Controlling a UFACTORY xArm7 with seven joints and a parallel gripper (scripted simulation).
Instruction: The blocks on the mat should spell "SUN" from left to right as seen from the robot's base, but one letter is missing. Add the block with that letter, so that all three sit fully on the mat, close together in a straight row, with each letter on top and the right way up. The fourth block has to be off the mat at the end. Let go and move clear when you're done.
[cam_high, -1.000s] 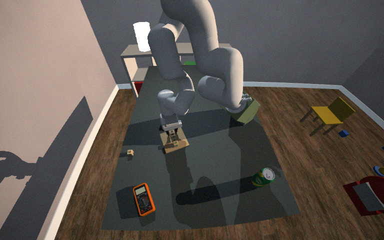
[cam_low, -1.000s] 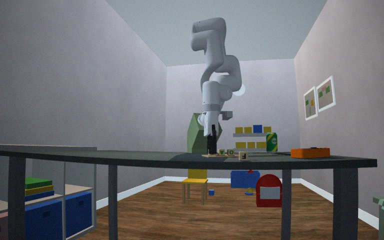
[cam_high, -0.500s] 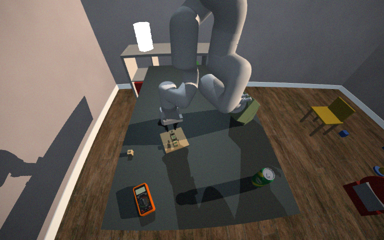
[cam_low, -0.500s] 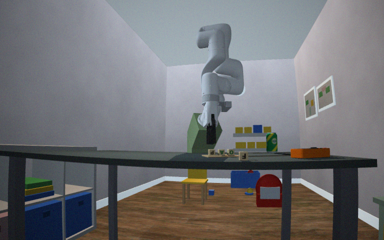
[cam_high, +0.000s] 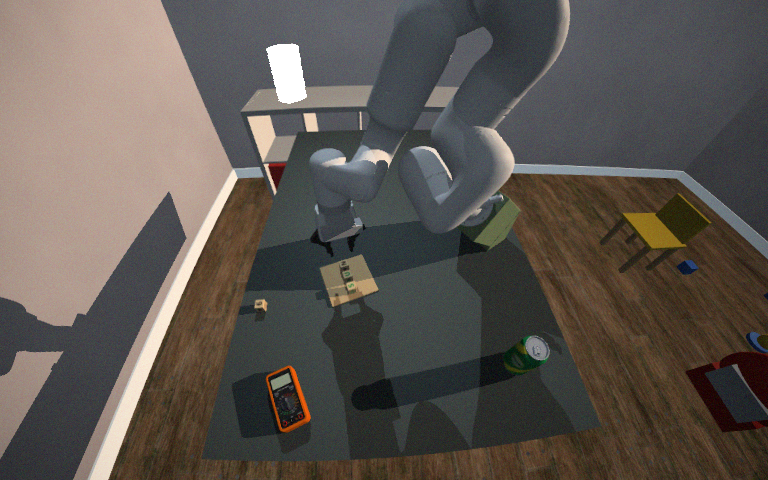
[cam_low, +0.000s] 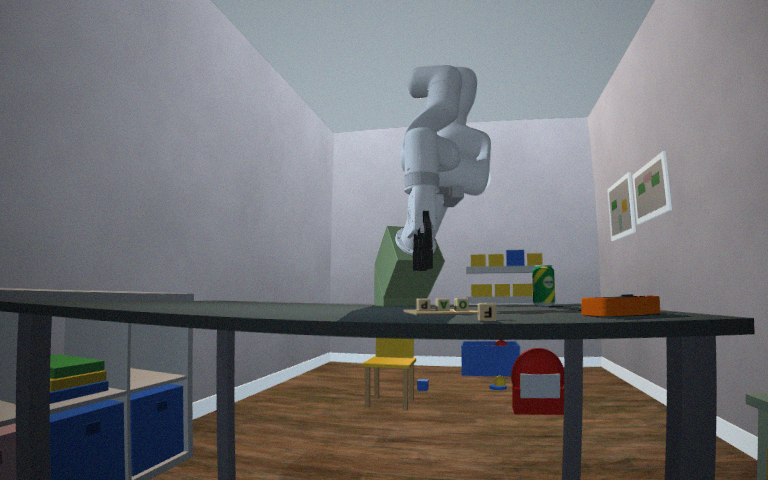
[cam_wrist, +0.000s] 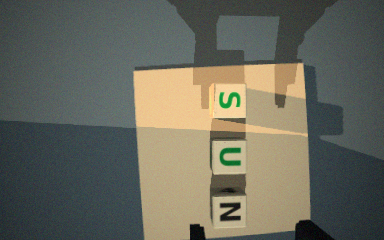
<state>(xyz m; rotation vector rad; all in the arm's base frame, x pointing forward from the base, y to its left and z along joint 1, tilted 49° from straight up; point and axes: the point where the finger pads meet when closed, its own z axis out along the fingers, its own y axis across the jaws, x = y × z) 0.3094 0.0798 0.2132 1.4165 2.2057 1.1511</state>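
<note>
While our black pincer (cam_wrist: 252, 231) hangs open and holds nothing, we see three small wooden letter blocks, S (cam_wrist: 229, 100), U (cam_wrist: 229, 157), N (cam_wrist: 229, 211), in a row on the tan square mat (cam_wrist: 170, 165), fourth block (cam_high: 260, 305) off it on the dark worktop (cam_high: 453, 339).
</note>
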